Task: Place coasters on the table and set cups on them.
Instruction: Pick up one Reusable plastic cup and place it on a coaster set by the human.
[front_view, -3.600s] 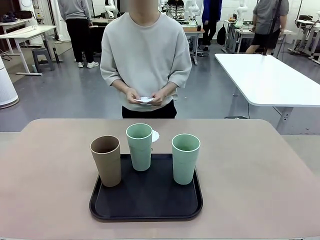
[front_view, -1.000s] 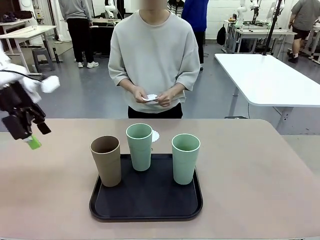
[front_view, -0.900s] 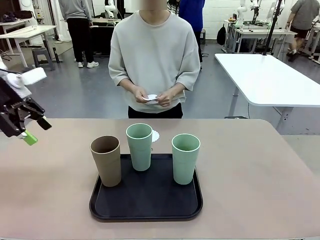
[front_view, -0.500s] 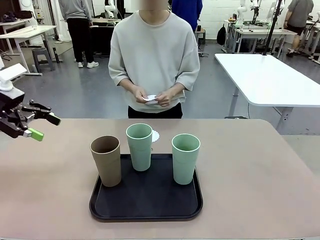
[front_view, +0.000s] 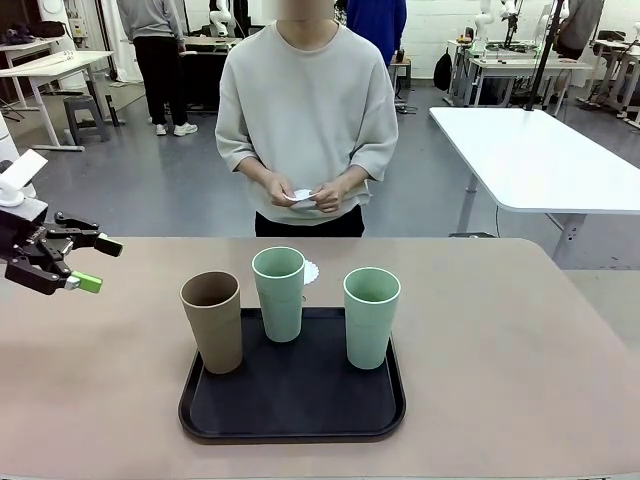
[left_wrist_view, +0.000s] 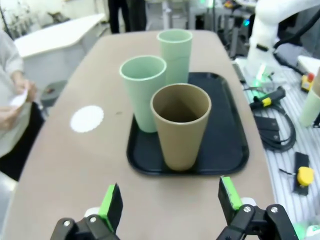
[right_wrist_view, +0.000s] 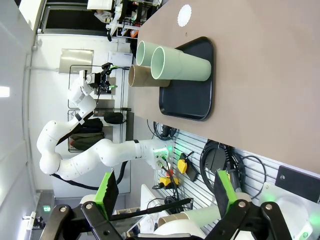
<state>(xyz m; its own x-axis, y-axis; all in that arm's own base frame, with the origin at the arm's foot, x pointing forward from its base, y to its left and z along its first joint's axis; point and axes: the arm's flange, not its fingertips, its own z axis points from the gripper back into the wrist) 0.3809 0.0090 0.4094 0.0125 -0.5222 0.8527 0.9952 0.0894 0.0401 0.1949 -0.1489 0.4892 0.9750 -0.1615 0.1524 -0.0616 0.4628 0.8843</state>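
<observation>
Hovering over the left edge of the table (front_view: 500, 330), the left gripper (front_view: 98, 263) has its jaws spread wide, nothing between them, and it points rightward at the brown cup (front_view: 212, 320), well apart from it. That cup stands upright on the near-left of the black tray (front_view: 300, 412). The middle mint cup (front_view: 278, 292) is at the tray's far edge and the right mint cup (front_view: 371, 317) is on its right side. One flat coaster (front_view: 311, 272) lies on the table just beyond the middle mint cup. At the far side, the person's hands (front_view: 300, 190) hold a white coaster (front_view: 302, 195). The right gripper (right_wrist_view: 166, 192) is parted and empty, well away from the tray.
</observation>
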